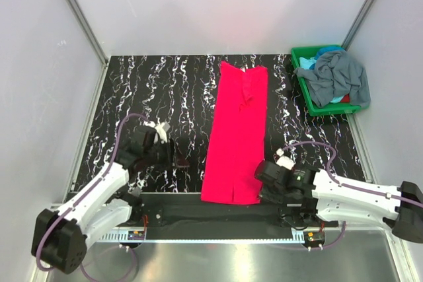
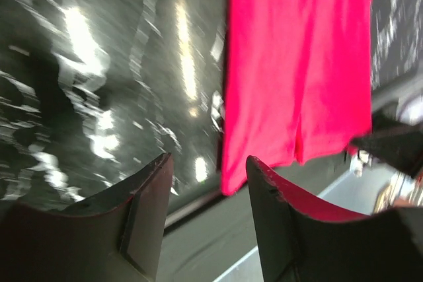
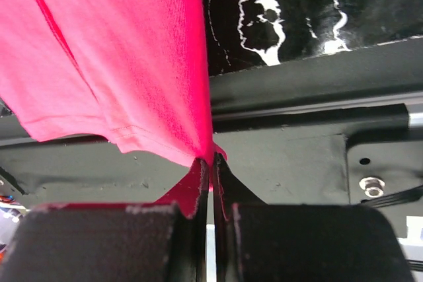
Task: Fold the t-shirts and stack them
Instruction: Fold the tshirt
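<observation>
The magenta t-shirt [image 1: 238, 130] lies as a long narrow strip down the middle of the black marbled table, folded lengthwise. My right gripper [image 1: 266, 176] is shut on its near right corner; in the right wrist view the cloth [image 3: 132, 57] is pinched between the closed fingertips [image 3: 211, 161]. My left gripper [image 1: 180, 158] is open and empty, left of the shirt's near left corner; the left wrist view shows that corner [image 2: 291, 77] ahead between the fingers [image 2: 149, 203]. The slate grey-blue t-shirt [image 1: 340, 74] and a teal-blue one [image 1: 309, 64] lie crumpled in the green bin.
The green plastic bin [image 1: 310, 102] stands at the far right corner of the table. A metal rail [image 1: 218, 232] runs along the near edge by the arm bases. White walls enclose the table on three sides.
</observation>
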`<state>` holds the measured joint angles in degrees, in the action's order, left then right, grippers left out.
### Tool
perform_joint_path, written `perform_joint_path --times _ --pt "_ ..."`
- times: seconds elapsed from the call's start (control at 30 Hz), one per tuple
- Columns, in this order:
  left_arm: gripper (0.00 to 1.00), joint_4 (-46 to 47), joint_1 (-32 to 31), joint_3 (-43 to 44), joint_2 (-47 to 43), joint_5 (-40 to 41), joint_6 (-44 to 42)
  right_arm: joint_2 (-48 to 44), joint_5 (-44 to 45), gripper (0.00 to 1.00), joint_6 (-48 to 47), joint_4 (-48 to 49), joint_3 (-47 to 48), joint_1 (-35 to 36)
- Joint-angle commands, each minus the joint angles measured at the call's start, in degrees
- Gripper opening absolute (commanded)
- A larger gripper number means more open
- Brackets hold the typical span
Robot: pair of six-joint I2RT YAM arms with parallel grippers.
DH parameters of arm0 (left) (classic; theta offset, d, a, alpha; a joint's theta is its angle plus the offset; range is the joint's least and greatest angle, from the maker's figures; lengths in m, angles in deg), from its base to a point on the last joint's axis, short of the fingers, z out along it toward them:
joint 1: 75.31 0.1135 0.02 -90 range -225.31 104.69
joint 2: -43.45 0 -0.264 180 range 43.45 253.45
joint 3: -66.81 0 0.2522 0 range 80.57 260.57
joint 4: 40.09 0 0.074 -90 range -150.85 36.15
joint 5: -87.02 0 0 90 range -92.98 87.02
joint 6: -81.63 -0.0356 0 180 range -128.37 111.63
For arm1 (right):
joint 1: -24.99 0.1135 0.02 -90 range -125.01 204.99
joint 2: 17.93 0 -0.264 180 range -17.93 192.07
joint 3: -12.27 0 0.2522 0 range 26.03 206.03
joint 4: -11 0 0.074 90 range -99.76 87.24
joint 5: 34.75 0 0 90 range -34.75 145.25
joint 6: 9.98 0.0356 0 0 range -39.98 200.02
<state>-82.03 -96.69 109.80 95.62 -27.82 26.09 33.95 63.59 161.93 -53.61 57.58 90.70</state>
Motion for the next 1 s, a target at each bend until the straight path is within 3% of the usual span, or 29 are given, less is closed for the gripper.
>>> perform_joint_path --times 0.0,0.43,0.53,0.97 --pt "0.52 4.8 -3.48 -1.72 -3.29 -0.03 6.21 -3.0 1.86 0.0 1.06 -3.73 -0.35 0.03" --pt "0.47 17.52 -15.78 -12.97 -5.4 -0.12 15.29 -2.75 3.61 0.0 0.44 2.24 -1.75 0.03" --pt "0.52 20.44 -19.82 -15.87 -5.75 3.55 15.99 -2.39 3.44 0.0 0.53 3.39 -2.02 0.12" --pt "0.51 28.01 -30.29 -22.03 -5.41 10.95 24.42 -8.98 3.79 0.0 3.26 3.48 -5.62 0.03"
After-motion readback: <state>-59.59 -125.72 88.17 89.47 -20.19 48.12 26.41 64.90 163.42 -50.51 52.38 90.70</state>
